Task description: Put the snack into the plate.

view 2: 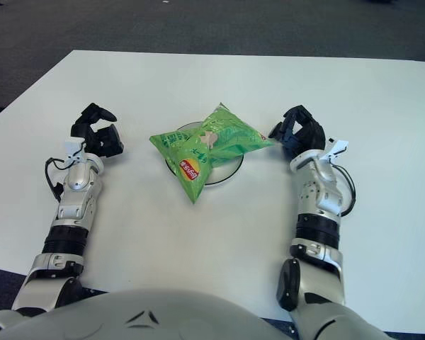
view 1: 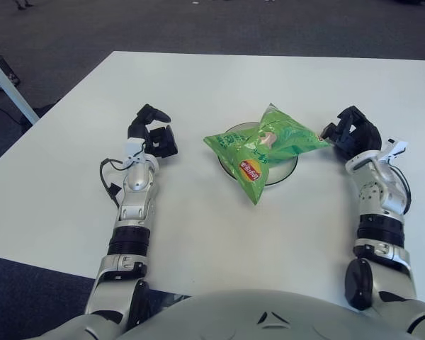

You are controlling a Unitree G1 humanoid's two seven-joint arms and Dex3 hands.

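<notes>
White surface (view 1: 198, 78) centre: our snack (view 1: 265, 145) overlaps the plate (view 1: 287, 170); right hand (view 1: 353, 133) fingers curled empty beside it, left hand (view 1: 152, 134) likewise, mid-left.

one snack bag (view 1: 265, 146), one plate (view 1: 281, 173), two hands

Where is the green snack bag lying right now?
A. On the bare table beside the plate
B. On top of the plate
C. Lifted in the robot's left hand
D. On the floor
B: the green snack bag lies across the white plate, whose rim shows beneath it, with the right hand at its right corner.
</notes>
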